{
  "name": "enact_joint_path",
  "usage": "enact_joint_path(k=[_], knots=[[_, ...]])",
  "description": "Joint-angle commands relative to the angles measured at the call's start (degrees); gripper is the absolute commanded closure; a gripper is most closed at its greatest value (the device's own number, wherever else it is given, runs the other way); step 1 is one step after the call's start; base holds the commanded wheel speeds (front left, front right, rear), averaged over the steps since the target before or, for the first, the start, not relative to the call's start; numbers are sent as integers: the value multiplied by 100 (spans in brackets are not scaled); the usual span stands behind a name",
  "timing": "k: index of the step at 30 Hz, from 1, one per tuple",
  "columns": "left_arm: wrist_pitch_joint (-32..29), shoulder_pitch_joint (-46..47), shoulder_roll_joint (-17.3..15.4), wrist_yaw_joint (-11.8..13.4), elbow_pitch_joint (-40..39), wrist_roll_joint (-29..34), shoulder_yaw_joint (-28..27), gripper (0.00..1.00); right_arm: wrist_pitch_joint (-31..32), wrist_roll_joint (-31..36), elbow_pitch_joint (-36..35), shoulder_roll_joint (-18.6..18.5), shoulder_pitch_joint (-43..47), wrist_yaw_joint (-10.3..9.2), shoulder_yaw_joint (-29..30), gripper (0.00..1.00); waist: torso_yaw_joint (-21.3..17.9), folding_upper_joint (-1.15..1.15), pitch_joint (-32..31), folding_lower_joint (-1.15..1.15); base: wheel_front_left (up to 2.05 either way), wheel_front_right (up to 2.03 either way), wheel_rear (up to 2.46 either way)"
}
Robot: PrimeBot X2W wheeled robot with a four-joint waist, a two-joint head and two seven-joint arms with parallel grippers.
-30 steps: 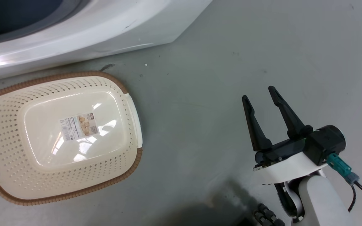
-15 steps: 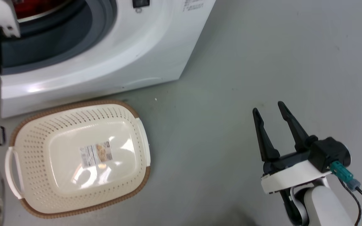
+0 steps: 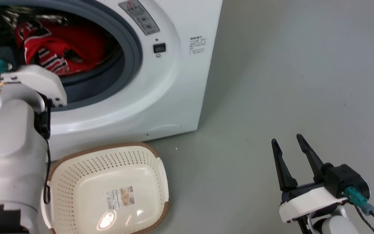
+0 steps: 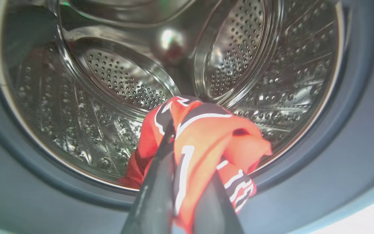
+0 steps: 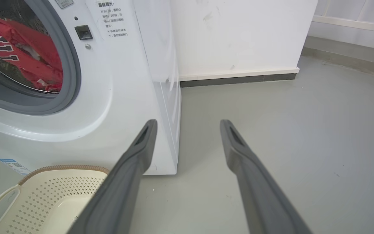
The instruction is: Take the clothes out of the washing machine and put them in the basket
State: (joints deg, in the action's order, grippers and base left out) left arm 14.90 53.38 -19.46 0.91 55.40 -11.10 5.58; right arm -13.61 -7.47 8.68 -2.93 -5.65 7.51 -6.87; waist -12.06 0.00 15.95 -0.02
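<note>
The head view looks forward and down from high up, at middling range, on the front of the washing machine [image 3: 161, 91], the basket [image 3: 109, 147] before it and the grey floor [image 3: 271, 81]; the left wrist view sits close at the porthole [image 3: 134, 45], facing straight into the perforated steel drum [image 4: 115, 78], the red clothes [image 4: 206, 136] just ahead of the lens; the right wrist view looks from low over the floor, farther off, toward the machine's front corner and the white wall [image 5: 239, 32] behind; all three share porthole and clothes; head and right wrist views share the basket.
</note>
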Motion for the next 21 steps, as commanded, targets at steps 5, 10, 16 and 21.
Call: enact_joint_path(k=[5, 10, 16, 21], knots=[[42, -671, 110, -53, -568, -41, -157, 100, 130, 45, -144, 10, 242, -4, 99, 0, 273, 0, -574, 2, 0, 0, 0], [38, -1242, 326, -49, -1312, 55, -209, 100, 237, 82, -273, 11, 382, -4, 178, 0, 502, 0, -817, 2, 0, 0, 0], [32, -1913, 591, -156, -2159, 125, -246, 100, 357, 123, -419, 8, 519, -4, 244, 0, 792, 0, -1032, 2, 0, 0, 0], [30, -2636, 874, -137, -2856, 179, -208, 100, 443, 140, -508, 8, 681, -4, 267, 0, 1010, 0, -1180, 2, 0, 0, 0]])
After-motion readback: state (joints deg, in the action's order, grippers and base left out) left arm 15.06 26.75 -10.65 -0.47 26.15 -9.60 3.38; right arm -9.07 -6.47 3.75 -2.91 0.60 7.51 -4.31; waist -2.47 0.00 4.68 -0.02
